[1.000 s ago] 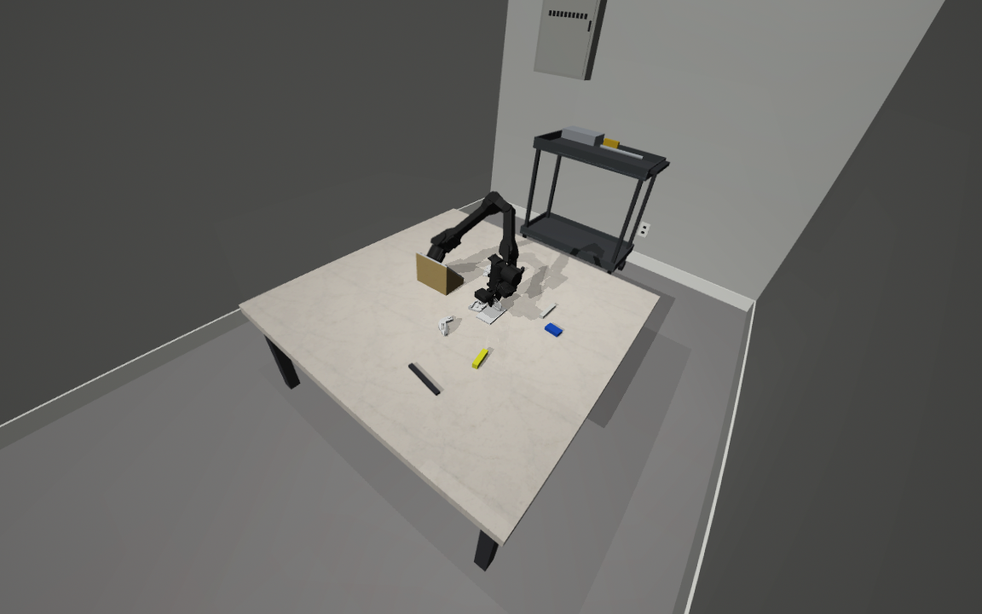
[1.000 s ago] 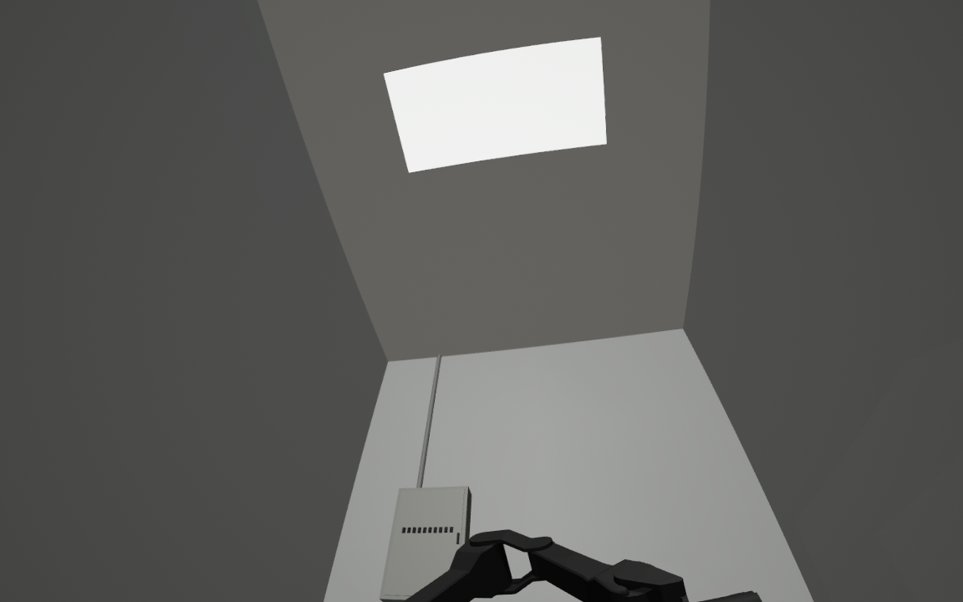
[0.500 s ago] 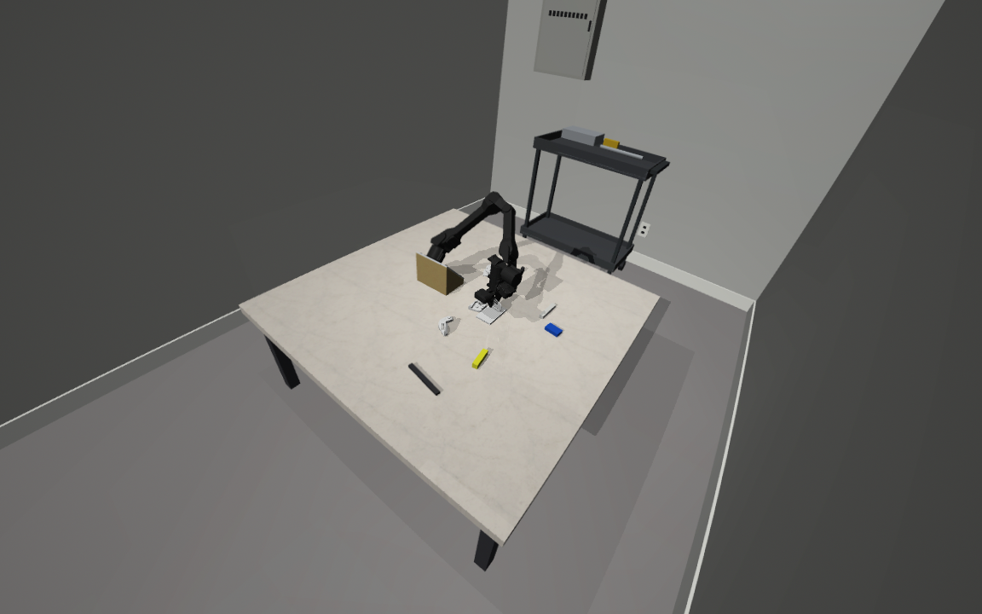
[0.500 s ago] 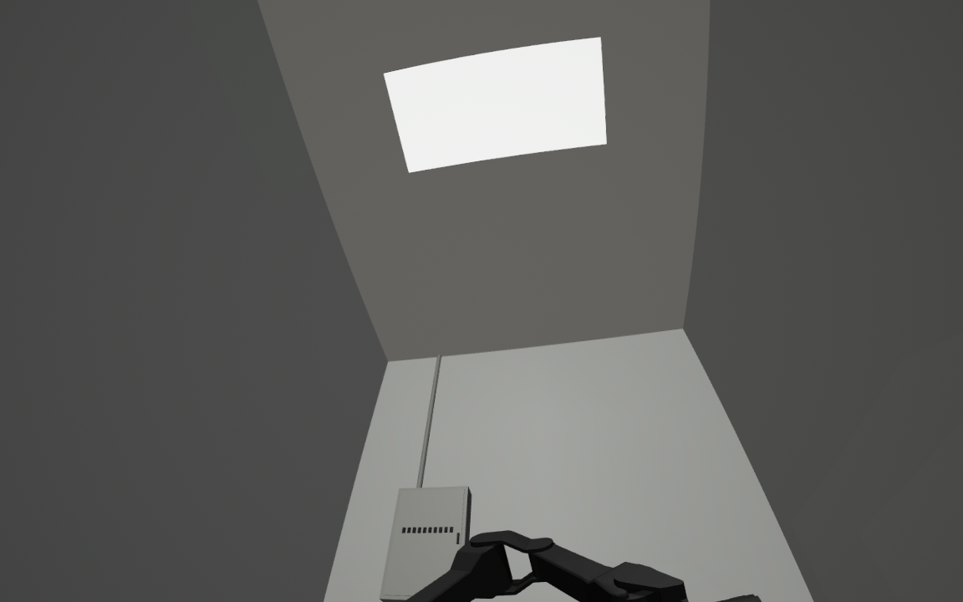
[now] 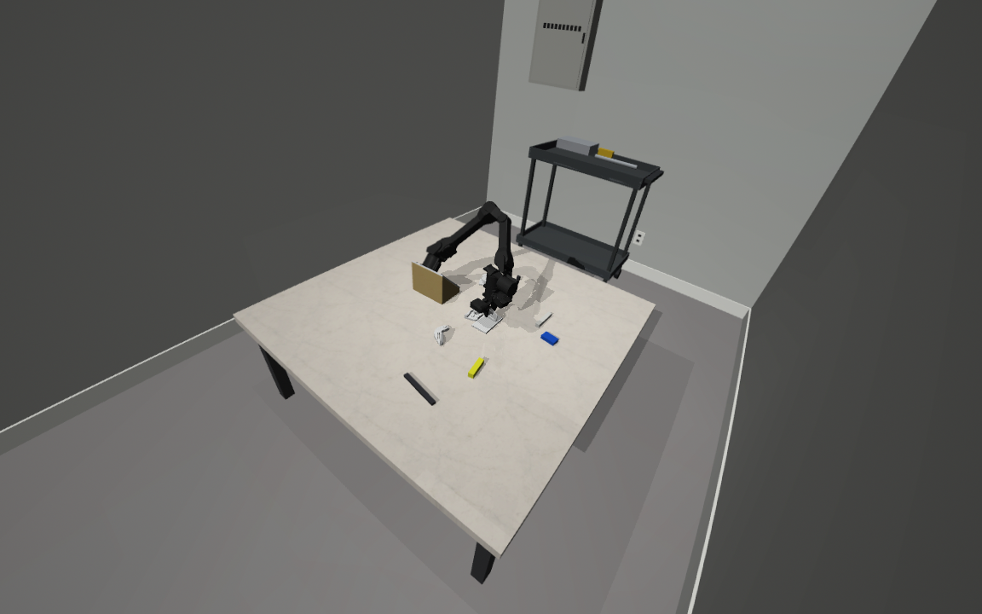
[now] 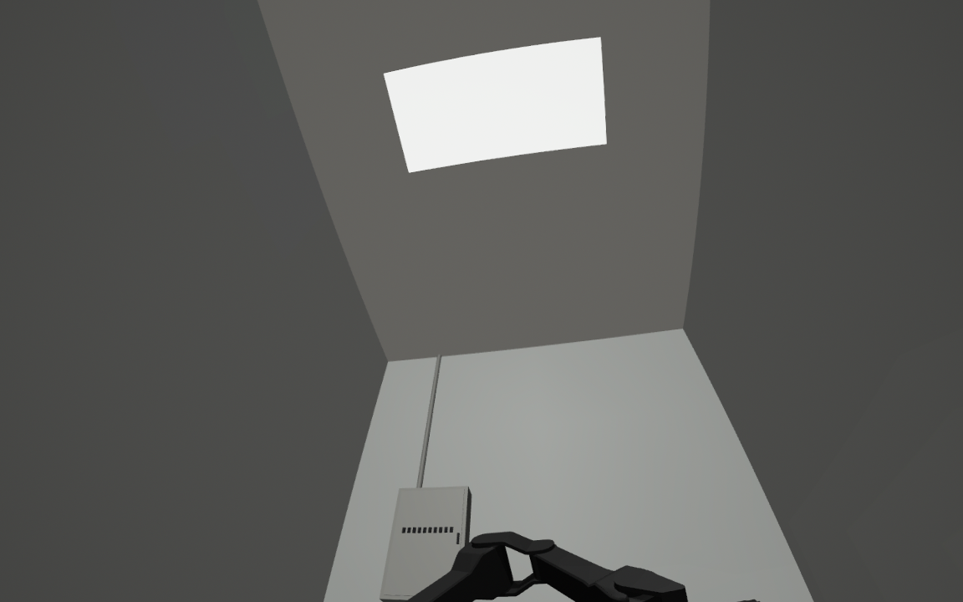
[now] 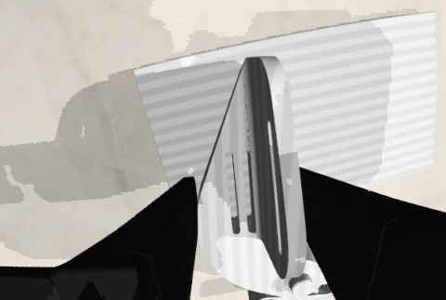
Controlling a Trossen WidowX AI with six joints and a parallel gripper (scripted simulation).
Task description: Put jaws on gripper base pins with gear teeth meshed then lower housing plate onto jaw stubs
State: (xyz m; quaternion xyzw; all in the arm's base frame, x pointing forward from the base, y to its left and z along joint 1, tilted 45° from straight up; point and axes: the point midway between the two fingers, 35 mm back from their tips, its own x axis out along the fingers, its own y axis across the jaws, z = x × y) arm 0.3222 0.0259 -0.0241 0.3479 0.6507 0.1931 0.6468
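Observation:
My gripper (image 5: 489,309) (image 7: 241,183) is shut on a white slotted part with a round stub, which looks like a jaw (image 7: 291,189). It stands steeply on edge between the black fingers, above a pale ribbed plate (image 5: 485,326) (image 7: 344,82), probably the gripper base. The base's pins and the jaw's lower end are hidden or unclear. A small white part with dark gaps shows beside the base in the top view; I cannot tell whether it is separate. Another white part, jaw-like (image 5: 440,334), rests on the table to the left. A thin white piece (image 5: 544,319), possibly the housing plate, is to the right.
The pale table (image 5: 342,328) also bears a blue block (image 5: 549,338), a yellow block (image 5: 476,367) and a dark bar (image 5: 418,388). A tan upright panel (image 5: 427,283) stands left of the arm. A dark cart (image 5: 570,248) stands behind the table. The exterior view shows only upper arm parts.

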